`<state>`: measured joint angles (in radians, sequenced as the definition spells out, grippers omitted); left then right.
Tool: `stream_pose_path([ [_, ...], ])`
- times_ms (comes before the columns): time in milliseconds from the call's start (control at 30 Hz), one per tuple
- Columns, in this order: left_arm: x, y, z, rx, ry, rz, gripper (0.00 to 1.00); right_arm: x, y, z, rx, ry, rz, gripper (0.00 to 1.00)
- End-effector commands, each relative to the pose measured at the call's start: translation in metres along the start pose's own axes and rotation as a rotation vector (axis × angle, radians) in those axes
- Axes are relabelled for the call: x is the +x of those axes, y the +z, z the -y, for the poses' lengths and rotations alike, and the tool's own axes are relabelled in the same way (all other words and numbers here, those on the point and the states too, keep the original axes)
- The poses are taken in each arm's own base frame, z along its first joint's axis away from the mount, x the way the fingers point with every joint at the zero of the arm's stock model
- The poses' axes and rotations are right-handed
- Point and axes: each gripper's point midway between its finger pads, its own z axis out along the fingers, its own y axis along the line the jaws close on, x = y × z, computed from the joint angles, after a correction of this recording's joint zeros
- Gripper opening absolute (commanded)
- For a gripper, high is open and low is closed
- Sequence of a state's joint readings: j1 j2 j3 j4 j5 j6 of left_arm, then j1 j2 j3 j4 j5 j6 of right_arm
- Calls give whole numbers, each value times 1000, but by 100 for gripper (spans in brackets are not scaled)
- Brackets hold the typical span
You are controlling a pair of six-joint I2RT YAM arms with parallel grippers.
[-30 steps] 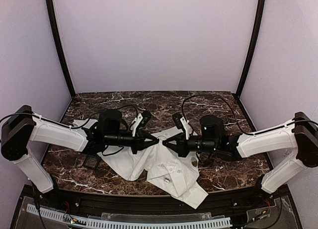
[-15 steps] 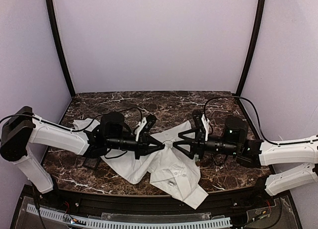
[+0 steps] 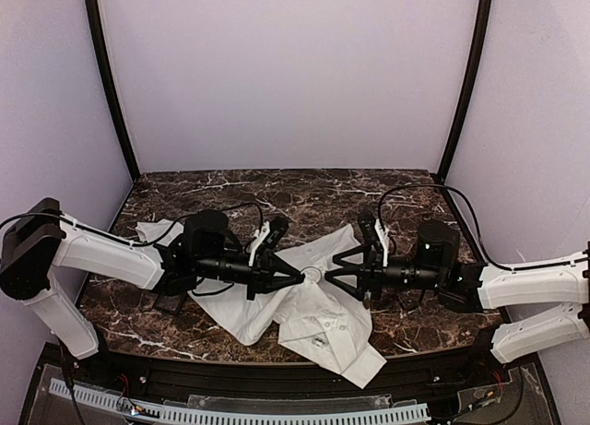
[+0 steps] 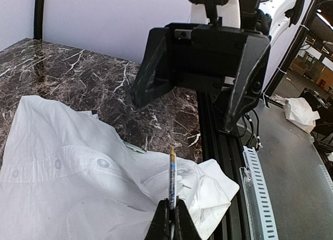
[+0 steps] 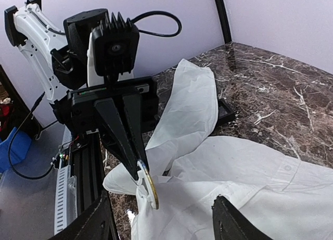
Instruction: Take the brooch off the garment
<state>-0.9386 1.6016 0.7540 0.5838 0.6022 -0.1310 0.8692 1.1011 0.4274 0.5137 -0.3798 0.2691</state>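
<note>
The brooch, a small round pale disc with a gold rim, is pinched edge-on in my shut left gripper above the white garment. In the left wrist view the brooch stands upright out of the gripper tips. In the right wrist view the brooch hangs at the left gripper's fingers, with shirt cloth bunched against its back. I cannot tell whether it is still pinned. My right gripper faces it from the right, open and holding nothing.
A small black square tray lies under the left arm, and another tray peeks from under the shirt. The shirt drapes toward the table's front edge. The black rail and cable strip run along that edge.
The right gripper has opened and drawn back to the right, away from the brooch. The left gripper stays shut on the brooch, shifted slightly right.
</note>
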Motion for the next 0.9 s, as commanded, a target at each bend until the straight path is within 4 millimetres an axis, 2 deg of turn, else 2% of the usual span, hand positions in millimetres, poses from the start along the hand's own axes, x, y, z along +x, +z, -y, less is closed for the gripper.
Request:
stream_pose_path([
  [0,-16,-9,16,49,44,44,1,9,10,-12,-111,0,-23,61],
  [300,-16,-9,16,57,44,42,1,8,21,-18,-171,-16,-23,39],
  [567,-13,-6,19,82,43,33,1,7,30,-16,-181,-23,-29,30],
  [633,-13,-6,19,85,42,31,1,7,31,-17,-191,-24,-28,23],
  [733,-12,-5,18,80,40,30,1,8,33,-15,-184,-23,-31,4],
  [767,-13,-6,18,81,41,31,1,8,33,-14,-176,-23,-31,0],
  [833,-12,-6,17,73,40,28,16,9,32,-11,-158,-24,-27,0],
  [867,-12,-6,17,69,42,25,35,9,31,-10,-150,-25,-24,0],
])
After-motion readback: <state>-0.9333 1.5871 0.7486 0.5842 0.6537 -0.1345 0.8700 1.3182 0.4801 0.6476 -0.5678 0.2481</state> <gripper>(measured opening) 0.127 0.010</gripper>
